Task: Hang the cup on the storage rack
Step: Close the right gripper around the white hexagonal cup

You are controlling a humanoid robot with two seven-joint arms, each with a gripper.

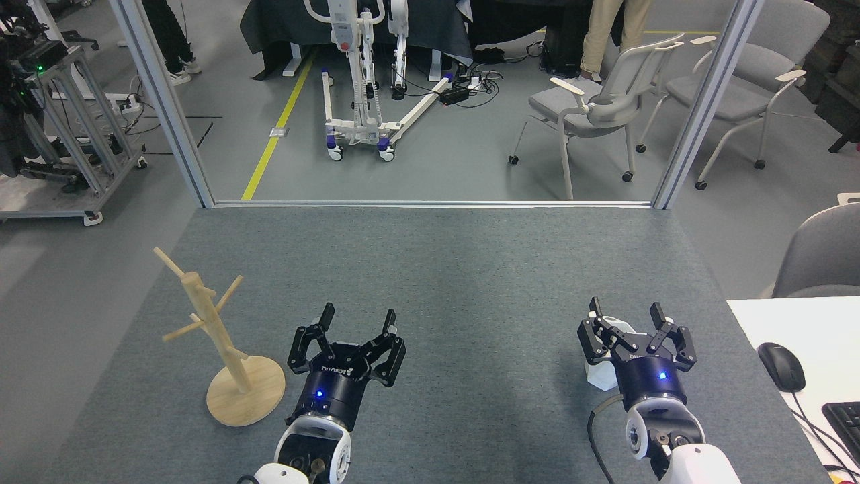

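Standing on the grey tabletop at left, the storage rack has bare pegs. Left claw gapes empty beside it. Right claw spreads wide over the white cup, not gripping.

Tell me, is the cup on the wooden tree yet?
Not yet. The storage rack has bare pegs. The cup sits on the table under the open right gripper, not gripped. The left gripper is open and empty. Grabbing, carrying and hanging remain.
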